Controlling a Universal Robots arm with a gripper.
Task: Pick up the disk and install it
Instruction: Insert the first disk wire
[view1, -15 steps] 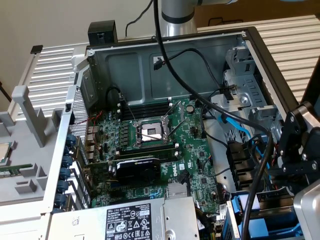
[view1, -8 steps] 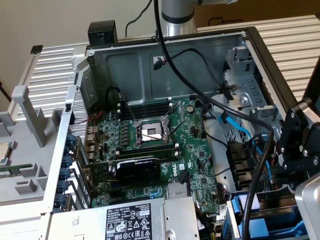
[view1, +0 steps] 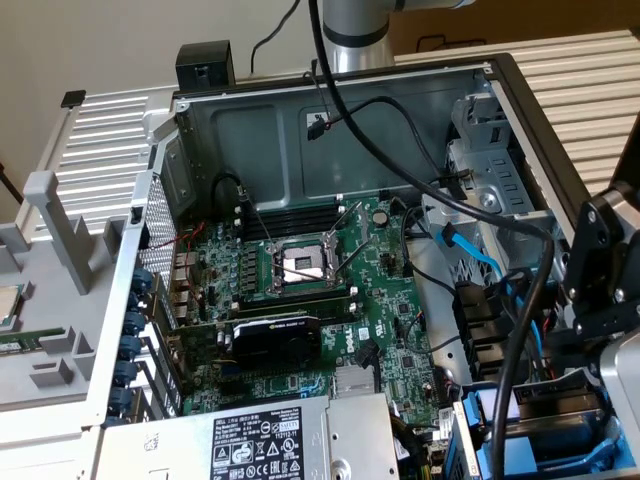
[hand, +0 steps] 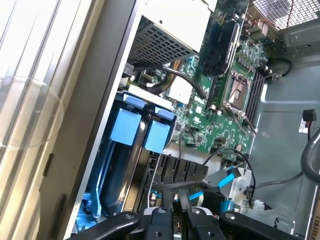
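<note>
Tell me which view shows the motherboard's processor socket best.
The exterior view: the processor socket sits near the picture's middle, facing the camera, with its metal frame and open centre plain to see. The wrist view catches it at a steep slant, so its centre is hard to read.

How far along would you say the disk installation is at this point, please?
Looks done: the disk, in its blue carrier, already stands in the drive bay, next to a second blue carrier.
In hand: the gripper hovers close over that bay.
Left: I cannot tell whether the disk is pushed fully home, so seating may remain.
</note>
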